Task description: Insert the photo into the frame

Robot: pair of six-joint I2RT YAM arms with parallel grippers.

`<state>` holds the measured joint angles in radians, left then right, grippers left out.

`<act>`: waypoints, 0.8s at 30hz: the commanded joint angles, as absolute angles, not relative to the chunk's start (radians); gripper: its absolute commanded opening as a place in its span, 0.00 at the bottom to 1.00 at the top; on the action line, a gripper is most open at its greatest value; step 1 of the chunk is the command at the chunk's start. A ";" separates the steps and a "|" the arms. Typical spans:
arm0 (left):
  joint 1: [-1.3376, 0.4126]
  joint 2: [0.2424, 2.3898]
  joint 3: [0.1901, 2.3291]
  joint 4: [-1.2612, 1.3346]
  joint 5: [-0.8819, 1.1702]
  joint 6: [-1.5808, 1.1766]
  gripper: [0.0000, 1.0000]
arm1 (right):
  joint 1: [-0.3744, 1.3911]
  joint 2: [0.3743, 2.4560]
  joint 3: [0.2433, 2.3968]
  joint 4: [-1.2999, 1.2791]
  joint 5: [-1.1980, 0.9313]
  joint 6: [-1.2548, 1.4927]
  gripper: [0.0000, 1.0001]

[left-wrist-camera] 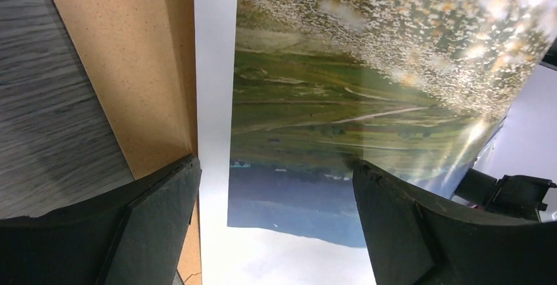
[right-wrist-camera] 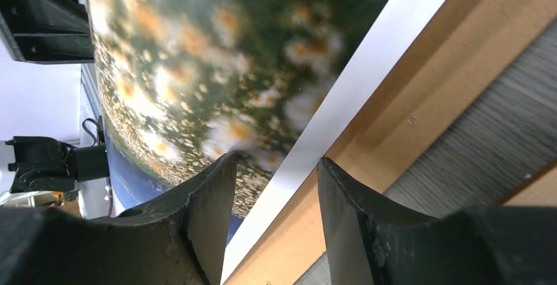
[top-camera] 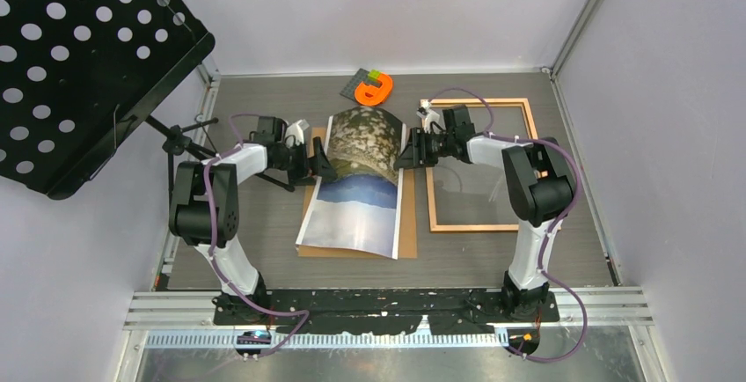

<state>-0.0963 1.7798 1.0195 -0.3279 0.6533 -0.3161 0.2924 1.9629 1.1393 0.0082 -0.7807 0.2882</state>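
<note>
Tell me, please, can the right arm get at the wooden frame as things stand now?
Probably yes. The frame lies flat just beside the right gripper, partly below that arm, with nothing between them. However, its jaws straddle the right edge of the photo, so it would have to leave that edge first.

Your large rectangular paper landscape print [top-camera: 356, 179], pale flowery field at the far end, blue hills and cloudy sky nearer you, thin white border, far half bowed upward, near half flat, your thin light orange-brown wooden frame [top-camera: 479, 227] flat on the table [top-camera: 572, 259], just right of it.
</note>
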 commanded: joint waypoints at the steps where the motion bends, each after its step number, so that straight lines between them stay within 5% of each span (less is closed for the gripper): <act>1: -0.112 1.824 0.968 -0.359 0.661 -0.322 0.91 | 0.299 1.886 1.140 0.075 -0.842 0.293 0.55; 24: -0.114 1.821 0.934 -0.273 0.771 -0.341 0.92 | 0.288 1.920 1.079 0.253 -0.950 0.405 0.57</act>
<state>-0.0971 1.7870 0.9684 -0.2440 0.7879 -0.3416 0.2928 1.9415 1.1076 0.1242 -0.8822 0.3439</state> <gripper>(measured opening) 0.913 0.566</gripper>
